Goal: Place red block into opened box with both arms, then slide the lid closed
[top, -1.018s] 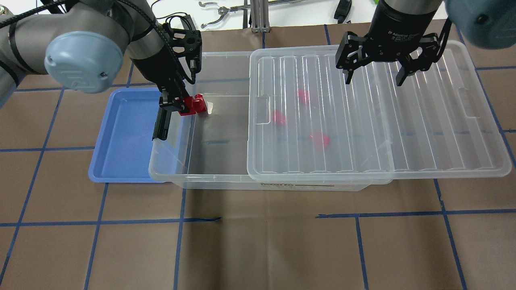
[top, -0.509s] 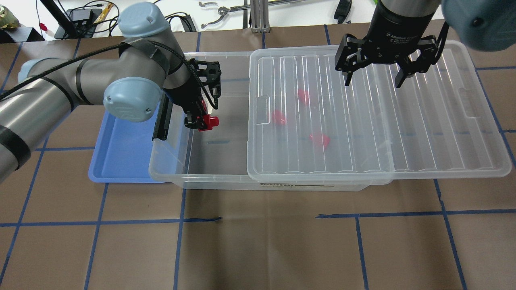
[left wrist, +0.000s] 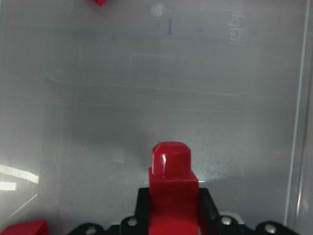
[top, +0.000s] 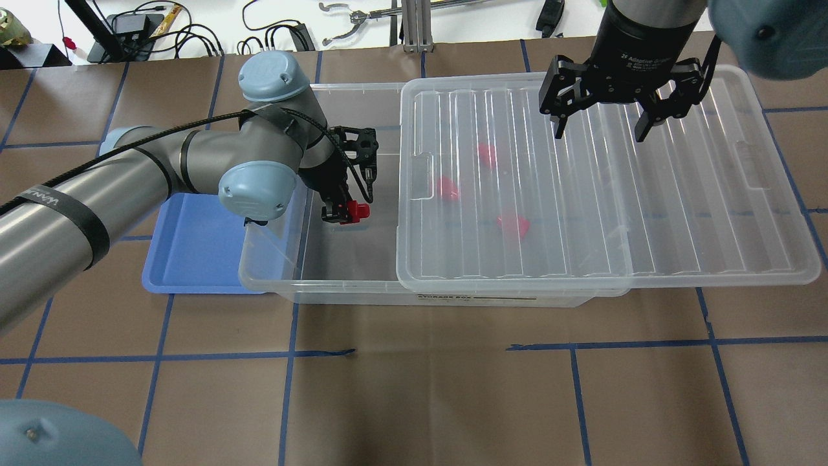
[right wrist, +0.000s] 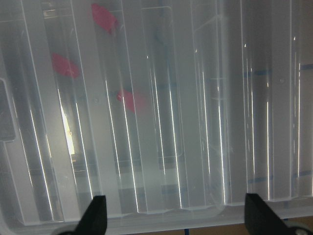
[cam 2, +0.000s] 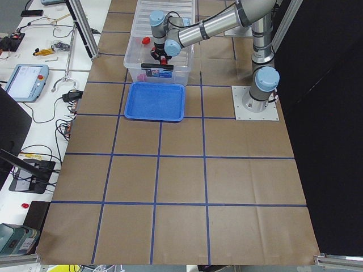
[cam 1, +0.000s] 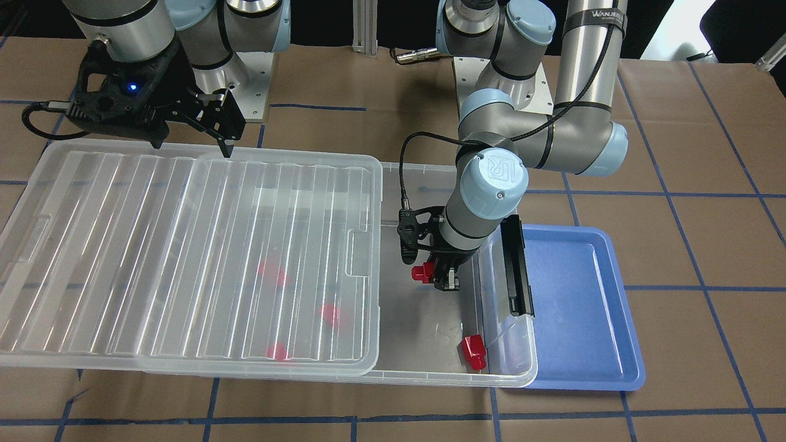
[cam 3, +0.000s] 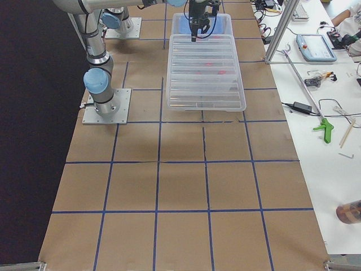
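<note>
My left gripper [top: 343,212] is shut on a red block [top: 356,210], low inside the uncovered end of the clear box [top: 272,285]. The wrist view shows the red block [left wrist: 171,183] between the jaws, stub forward, just above the box floor. A second red block [cam 1: 473,352] lies in the box's corner by the latch end. Three more red blocks [top: 447,188] show dimly under the ribbed lid [top: 679,194], which covers most of the box and overhangs its other end. Above the lid's near edge hangs my right gripper [top: 601,129], open and holding nothing.
A blue tray [top: 194,252] lies against the box's open end, partly under my left arm. The black latch bar [cam 1: 516,270] stands on that short wall, close beside my left wrist. Brown paper with blue tape lines covers the table [top: 453,388].
My left arm has carried the red block rightward from the box's wall and down into the open part of the box. The right gripper and the lid have not moved.
</note>
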### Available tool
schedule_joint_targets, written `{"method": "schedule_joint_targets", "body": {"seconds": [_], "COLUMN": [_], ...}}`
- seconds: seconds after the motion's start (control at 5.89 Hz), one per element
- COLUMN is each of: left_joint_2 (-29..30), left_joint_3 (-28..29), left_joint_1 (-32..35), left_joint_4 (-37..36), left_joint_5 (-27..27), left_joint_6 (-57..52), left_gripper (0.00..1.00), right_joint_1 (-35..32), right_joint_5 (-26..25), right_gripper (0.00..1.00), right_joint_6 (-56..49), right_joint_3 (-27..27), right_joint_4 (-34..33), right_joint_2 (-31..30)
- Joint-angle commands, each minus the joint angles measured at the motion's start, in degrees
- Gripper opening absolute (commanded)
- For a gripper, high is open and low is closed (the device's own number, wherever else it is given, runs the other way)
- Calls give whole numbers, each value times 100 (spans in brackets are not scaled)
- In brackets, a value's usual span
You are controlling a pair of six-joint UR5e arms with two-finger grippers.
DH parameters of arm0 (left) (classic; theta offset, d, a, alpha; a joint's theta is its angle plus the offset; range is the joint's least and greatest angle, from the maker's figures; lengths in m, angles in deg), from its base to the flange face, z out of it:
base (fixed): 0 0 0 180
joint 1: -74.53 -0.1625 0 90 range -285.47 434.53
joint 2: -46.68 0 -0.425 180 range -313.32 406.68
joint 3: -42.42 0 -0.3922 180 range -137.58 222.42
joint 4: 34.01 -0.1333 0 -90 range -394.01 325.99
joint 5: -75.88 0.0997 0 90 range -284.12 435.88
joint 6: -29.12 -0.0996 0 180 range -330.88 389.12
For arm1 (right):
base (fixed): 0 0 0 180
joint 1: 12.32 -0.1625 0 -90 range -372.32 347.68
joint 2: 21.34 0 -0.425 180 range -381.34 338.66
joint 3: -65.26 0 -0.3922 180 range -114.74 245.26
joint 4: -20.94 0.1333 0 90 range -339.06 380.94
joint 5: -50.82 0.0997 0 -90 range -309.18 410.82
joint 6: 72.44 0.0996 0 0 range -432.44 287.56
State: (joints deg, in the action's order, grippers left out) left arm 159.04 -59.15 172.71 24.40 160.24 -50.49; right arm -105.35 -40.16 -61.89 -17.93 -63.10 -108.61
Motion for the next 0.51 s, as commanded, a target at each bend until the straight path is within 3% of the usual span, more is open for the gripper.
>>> {"method": "schedule_joint_targets", "body": {"seconds": [0.0,0.17,0.34], "left_joint_2": [258,295,295], "left_joint_3": [-126,-126,-135], "left_joint_1": [43,35,35], "left_joint_4": [-380,-479,-471], "left_joint_5": [10,1,19], "left_joint_6": [-19,-28,-37], "left_gripper": [8,13,31], "right_joint_1": [196,232,233], "right_joint_5": [28,37,28], "right_gripper": [100,100,100], "right_joint_6": [-9,-9,0], "right_joint_3": [-22,-31,4], "right_joint_4": [20,2,-7], "right_joint_2": [-9,0,-9]}}
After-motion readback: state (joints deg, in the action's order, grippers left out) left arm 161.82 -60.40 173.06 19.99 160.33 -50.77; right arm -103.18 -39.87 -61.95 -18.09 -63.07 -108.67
